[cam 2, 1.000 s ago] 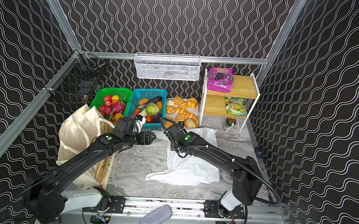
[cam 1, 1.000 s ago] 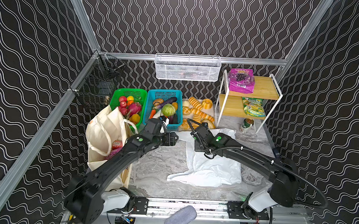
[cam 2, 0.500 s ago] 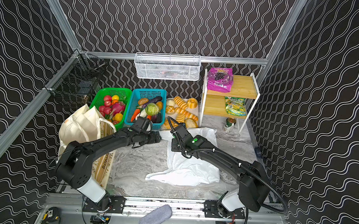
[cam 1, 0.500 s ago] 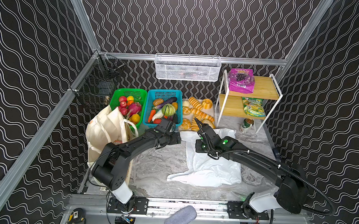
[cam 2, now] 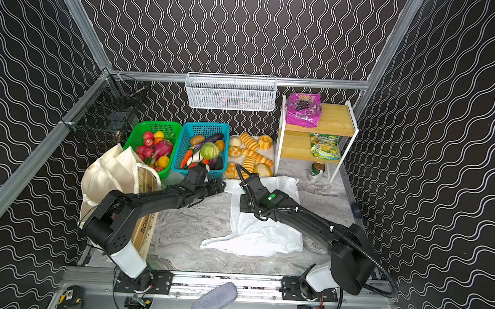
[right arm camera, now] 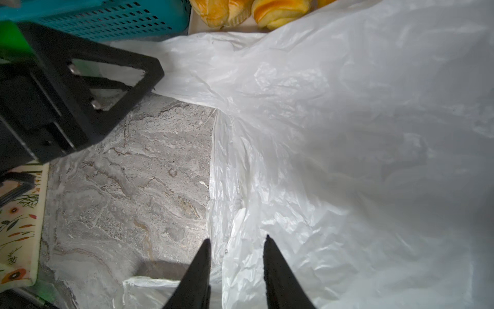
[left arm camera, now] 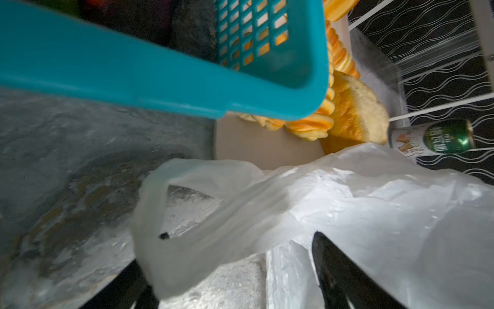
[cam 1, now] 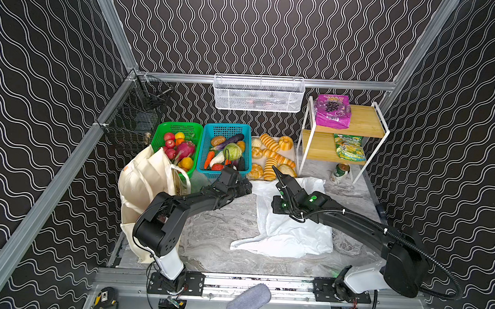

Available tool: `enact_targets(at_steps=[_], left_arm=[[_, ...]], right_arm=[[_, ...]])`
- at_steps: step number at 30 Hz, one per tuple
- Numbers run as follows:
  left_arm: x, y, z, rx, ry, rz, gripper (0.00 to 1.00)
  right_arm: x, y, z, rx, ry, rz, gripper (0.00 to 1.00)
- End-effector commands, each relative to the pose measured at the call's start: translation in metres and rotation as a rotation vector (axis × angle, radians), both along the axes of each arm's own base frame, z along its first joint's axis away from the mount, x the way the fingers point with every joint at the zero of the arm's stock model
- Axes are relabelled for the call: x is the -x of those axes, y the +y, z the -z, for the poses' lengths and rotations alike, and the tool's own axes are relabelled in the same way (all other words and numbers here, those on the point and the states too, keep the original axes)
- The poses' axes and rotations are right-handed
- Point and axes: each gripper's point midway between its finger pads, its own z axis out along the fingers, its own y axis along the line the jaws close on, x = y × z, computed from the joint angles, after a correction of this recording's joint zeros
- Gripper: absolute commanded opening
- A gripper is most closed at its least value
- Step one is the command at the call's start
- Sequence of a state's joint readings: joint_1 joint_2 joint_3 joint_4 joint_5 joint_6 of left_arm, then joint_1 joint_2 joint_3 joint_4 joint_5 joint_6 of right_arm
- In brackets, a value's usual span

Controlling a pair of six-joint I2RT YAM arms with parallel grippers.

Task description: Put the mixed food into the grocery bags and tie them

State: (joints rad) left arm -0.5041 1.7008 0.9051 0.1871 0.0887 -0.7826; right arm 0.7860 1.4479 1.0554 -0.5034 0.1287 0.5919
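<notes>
My left gripper (cam 1: 245, 187) stands wide open with nothing in it. The bag's loop (left arm camera: 200, 167) lies just ahead of its tips and partly between them, slack on the table (cam 1: 223, 231). I judge the coming grab turns on that. The bag (cam 1: 292, 229) lies flat, its long axis running from my right gripper (right arm camera: 236, 256) out toward that loop, so my left is the nearer one. My right jaws are a little apart, astride the bag's side edge, gripping nothing I can see. The cabbage (cam 1: 233, 151) waits in the basket (cam 1: 227, 128) just beyond my left jaws, and the tote (cam 1: 144, 179) stands to the left of them. Since a second ago my left arm has dropped lower and its jaws have slid nearer the loop. My right jaws, shut then, have let go.
</notes>
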Motion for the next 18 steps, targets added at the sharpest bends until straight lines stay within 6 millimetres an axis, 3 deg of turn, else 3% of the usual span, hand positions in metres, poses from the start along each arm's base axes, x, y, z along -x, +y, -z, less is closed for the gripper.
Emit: enact_targets(at_steps=[1, 4, 7, 13, 18], left_arm=[[-0.009, -0.009, -0.011, 0.067, -0.039, -0.002, 0.80], [-0.009, -0.010, -0.006, 0.070, -0.022, -0.008, 0.71], [-0.009, -0.012, -0.008, 0.092, -0.035, -0.006, 0.54], [-0.011, -0.015, -0.032, 0.128, -0.080, 0.005, 0.05], [-0.010, -0.017, -0.067, 0.183, -0.120, 0.003, 0.00]], right_arm=[[-0.003, 0.007, -0.002, -0.028, -0.004, -0.004, 0.35], [-0.003, 0.008, 0.001, -0.023, 0.002, -0.011, 0.36], [-0.003, 0.009, 0.002, -0.023, 0.001, -0.017, 0.37], [0.000, 0.008, 0.010, 0.017, 0.016, -0.054, 0.47], [0.006, 0.008, 0.018, 0.126, 0.022, -0.079, 0.58]])
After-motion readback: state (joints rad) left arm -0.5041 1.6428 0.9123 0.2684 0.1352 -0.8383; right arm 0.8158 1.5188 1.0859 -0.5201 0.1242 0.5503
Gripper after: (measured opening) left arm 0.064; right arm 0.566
